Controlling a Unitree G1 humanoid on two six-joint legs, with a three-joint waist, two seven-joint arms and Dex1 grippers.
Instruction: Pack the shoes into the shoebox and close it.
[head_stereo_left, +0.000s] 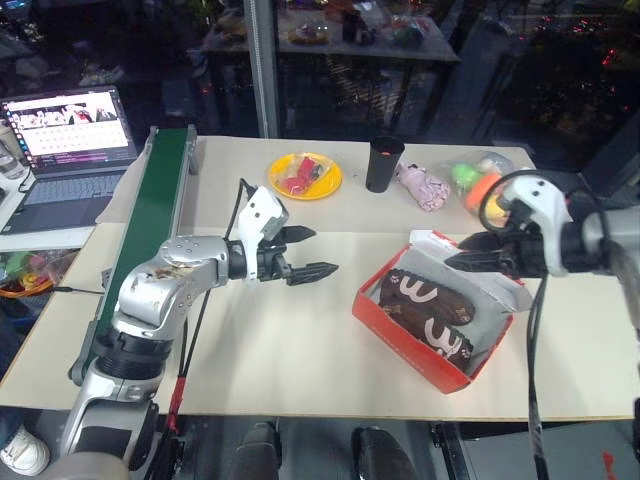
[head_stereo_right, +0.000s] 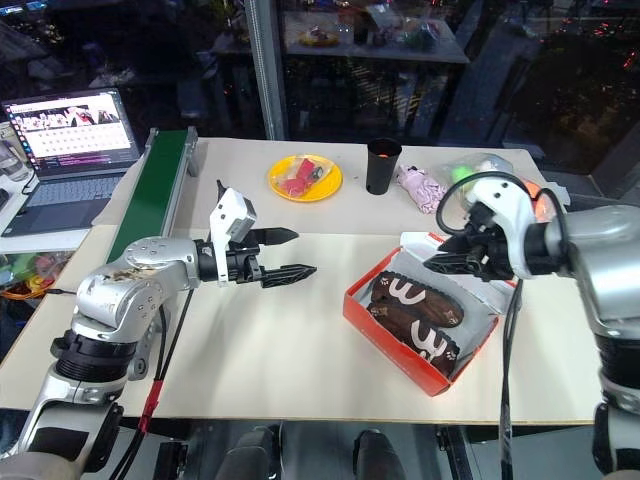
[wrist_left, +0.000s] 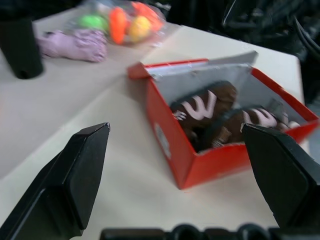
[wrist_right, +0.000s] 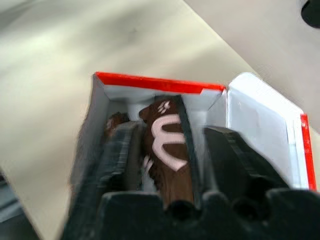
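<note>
Shoes (head_stereo_left: 425, 305) lie side by side inside the open shoebox (head_stereo_left: 400, 328) at lower right of the counter (head_stereo_left: 270, 350). Left end effector (head_stereo_left: 305, 252) gapes wide at centre frame; right end effector (head_stereo_left: 466, 252) hovers above the box, fingers narrowly parted, empty.

Broad bare stretch of table (head_stereo_left: 280, 350) between left gripper (head_stereo_left: 305, 252) and shoebox (head_stereo_left: 400, 325); passage there unobstructed. Left gripper hangs over this stretch, jaws wide, apart from the box.

Shoebox interior taken up by both shoes (head_stereo_left: 425, 305), side by side; little spare room inside. Lid (wrist_right: 260, 135) stands open on the far side of the box. Right gripper (head_stereo_left: 475, 253) sits above the box's far end, just beside the lid.

Behind the box: black cup (head_stereo_left: 384, 163), pink plush toy (head_stereo_left: 422, 186), bag of coloured items (head_stereo_left: 478, 182), yellow plate (head_stereo_left: 305, 176). Green conveyor (head_stereo_left: 155, 205) bounds the left edge.
</note>
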